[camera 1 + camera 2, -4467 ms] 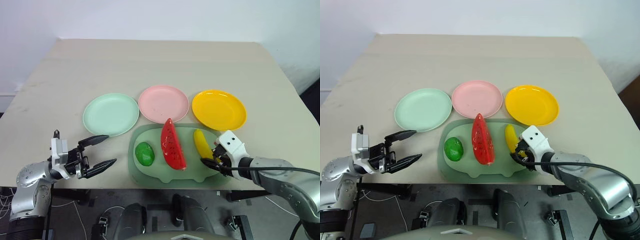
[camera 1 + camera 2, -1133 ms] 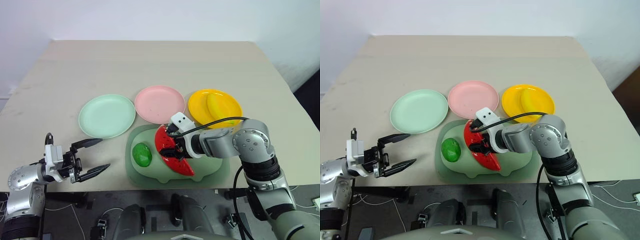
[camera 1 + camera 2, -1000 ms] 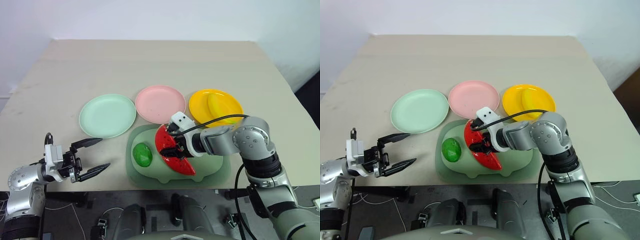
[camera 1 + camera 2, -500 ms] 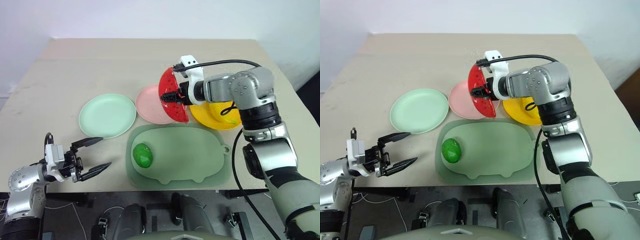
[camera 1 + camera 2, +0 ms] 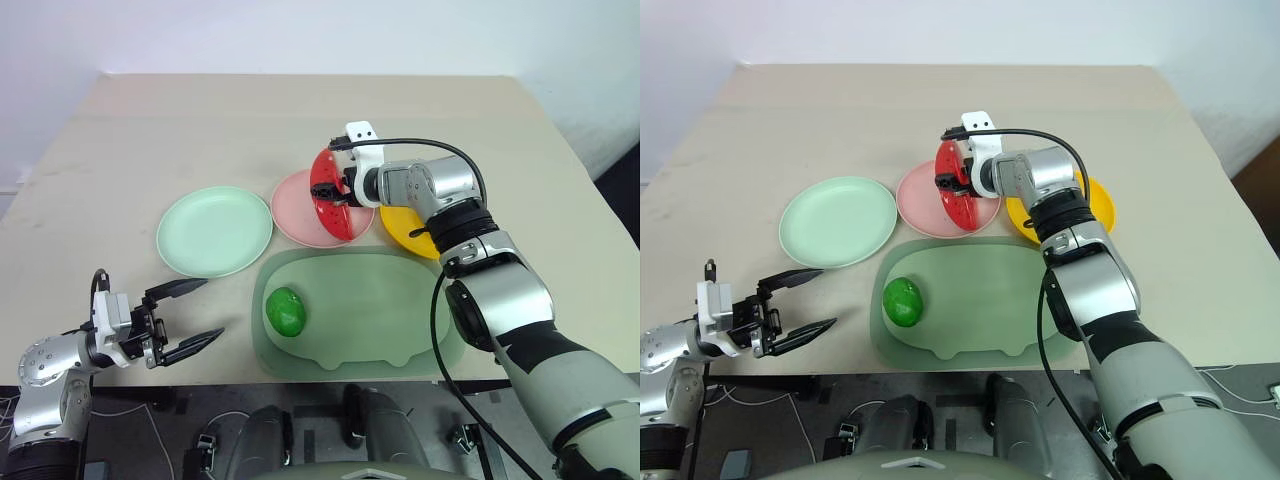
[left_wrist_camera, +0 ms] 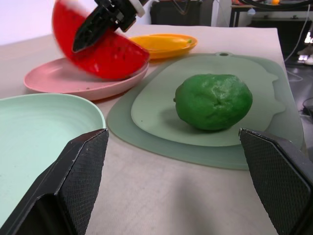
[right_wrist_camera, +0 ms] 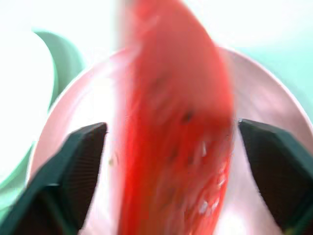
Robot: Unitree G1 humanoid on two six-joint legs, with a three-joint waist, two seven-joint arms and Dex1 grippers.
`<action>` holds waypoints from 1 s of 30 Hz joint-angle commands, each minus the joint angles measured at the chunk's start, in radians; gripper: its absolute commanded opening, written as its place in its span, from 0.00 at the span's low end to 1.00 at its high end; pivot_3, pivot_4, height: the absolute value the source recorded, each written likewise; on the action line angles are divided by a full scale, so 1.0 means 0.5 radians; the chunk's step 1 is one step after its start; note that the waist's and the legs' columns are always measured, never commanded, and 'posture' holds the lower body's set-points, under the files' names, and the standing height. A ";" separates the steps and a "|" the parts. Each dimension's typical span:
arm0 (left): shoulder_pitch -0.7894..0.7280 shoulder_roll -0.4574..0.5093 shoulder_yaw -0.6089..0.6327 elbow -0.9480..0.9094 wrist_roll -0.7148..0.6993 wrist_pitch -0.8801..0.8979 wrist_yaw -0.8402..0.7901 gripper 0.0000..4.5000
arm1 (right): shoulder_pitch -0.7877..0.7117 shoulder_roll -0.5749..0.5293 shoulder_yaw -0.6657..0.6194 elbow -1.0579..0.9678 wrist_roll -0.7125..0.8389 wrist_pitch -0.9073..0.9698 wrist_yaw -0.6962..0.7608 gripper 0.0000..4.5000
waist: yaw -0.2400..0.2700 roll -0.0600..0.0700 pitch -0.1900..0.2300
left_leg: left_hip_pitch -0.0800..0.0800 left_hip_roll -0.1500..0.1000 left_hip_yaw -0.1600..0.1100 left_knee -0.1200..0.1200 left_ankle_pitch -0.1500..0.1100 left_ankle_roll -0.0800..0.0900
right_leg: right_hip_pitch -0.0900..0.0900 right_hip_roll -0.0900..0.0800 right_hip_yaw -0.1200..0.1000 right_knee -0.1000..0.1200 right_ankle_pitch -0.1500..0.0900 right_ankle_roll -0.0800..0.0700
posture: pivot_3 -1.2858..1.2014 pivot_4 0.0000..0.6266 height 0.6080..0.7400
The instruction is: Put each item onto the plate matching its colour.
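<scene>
Beige table (image 5: 200,130): red watermelon wedge (image 5: 330,195) over pink plate (image 5: 312,208), between spread fingers of right gripper (image 5: 328,187) (released, by the look); green fruit (image 5: 285,311) on pig-shaped board (image 5: 400,310), nearer wide-open left gripper (image 5: 185,317), lying right of it

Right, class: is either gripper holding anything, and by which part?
Nothing is held: the right gripper stands open with the watermelon wedge loose between its fingers; the left gripper open, empty.

We saw a red, black-seeded watermelon wedge (image 5: 332,196), pink plate (image 5: 300,215), mint plate (image 5: 214,231), yellow plate (image 5: 415,226), and glossy green fruit (image 5: 286,311).
</scene>
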 commanded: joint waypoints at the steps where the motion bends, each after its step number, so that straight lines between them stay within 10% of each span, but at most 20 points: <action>1: -0.009 0.015 0.027 0.020 0.007 -0.048 -0.023 1.00 | -0.047 -0.072 -0.124 -0.193 0.021 0.064 0.099 0.99 | 0.000 0.000 0.000 | 0.000 0.000 0.000 0.000 0.000 0.000 | 0.000 0.000 0.000 0.000 0.000 0.000 | 0.52 0.24 0.97; 15: -0.124 0.079 0.014 -0.020 -0.040 0.090 -0.028 1.00 | 0.857 -0.875 -0.456 -1.681 0.374 0.086 0.911 0.99 | 0.017 0.004 0.002 | -0.014 -0.003 -0.006 0.003 0.000 0.000 | -0.002 -0.002 -0.011 -0.006 0.003 0.005 | 0.52 0.24 0.97; 30: -0.607 0.200 -0.237 0.099 0.043 0.239 -0.331 1.00 | 1.944 -1.417 -0.801 -2.021 0.490 -0.799 1.944 0.99 | 0.019 0.006 0.004 | 0.025 -0.003 -0.005 0.005 -0.002 0.003 | 0.026 0.003 -0.001 -0.007 0.002 0.005 | 0.52 0.24 0.97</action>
